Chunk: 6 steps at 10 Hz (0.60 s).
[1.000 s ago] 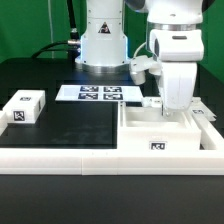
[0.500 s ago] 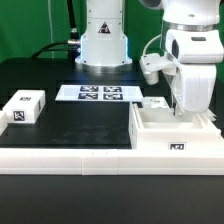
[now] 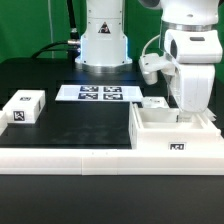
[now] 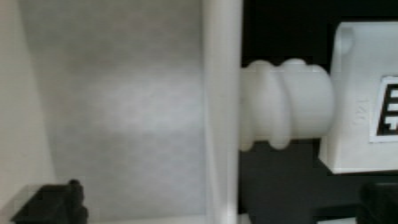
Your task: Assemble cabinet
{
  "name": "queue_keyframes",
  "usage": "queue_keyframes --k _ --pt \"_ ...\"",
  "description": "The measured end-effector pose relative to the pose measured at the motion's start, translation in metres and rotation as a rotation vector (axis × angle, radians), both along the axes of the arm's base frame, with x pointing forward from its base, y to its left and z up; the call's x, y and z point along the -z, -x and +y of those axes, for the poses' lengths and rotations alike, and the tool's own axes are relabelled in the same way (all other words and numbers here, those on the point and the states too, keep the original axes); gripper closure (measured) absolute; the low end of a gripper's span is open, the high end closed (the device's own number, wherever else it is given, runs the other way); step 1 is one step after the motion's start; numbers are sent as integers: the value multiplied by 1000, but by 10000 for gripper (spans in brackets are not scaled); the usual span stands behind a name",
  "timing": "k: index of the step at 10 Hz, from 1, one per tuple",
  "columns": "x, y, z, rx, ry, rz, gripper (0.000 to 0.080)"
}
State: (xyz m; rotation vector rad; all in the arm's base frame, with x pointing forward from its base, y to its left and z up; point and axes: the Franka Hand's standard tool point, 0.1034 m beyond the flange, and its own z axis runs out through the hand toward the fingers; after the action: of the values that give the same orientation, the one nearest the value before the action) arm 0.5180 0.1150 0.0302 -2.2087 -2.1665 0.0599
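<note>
The cabinet (image 3: 170, 135), a white open-topped box with a tag on its front, stands at the exterior view's right. My gripper (image 3: 186, 114) reaches down at its far right wall. In the wrist view my gripper (image 4: 215, 198) straddles the cabinet wall (image 4: 222, 90): one dark fingertip (image 4: 54, 200) is inside the box and the other is outside, both well clear of the thin wall. The jaws stand wide open and hold nothing. A white ribbed part with a tag (image 4: 294, 100) lies just outside that wall.
A small white tagged block (image 3: 24, 107) lies at the exterior view's left. The marker board (image 3: 98, 93) lies at the back by the arm's base. A low white rail (image 3: 60, 158) runs along the front edge. A small white part (image 3: 155, 102) sits behind the cabinet.
From a second ago to half a second ago the gripper and the cabinet shifted toward the exterior view's right. Since then the gripper's jaws have opened.
</note>
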Motion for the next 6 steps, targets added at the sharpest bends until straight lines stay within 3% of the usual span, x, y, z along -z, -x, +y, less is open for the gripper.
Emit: queue_keyframes --k 3,6 --pt "-1 0 0 4 0 -1 1" --pt "-33 15 1 20 10 -34 2"
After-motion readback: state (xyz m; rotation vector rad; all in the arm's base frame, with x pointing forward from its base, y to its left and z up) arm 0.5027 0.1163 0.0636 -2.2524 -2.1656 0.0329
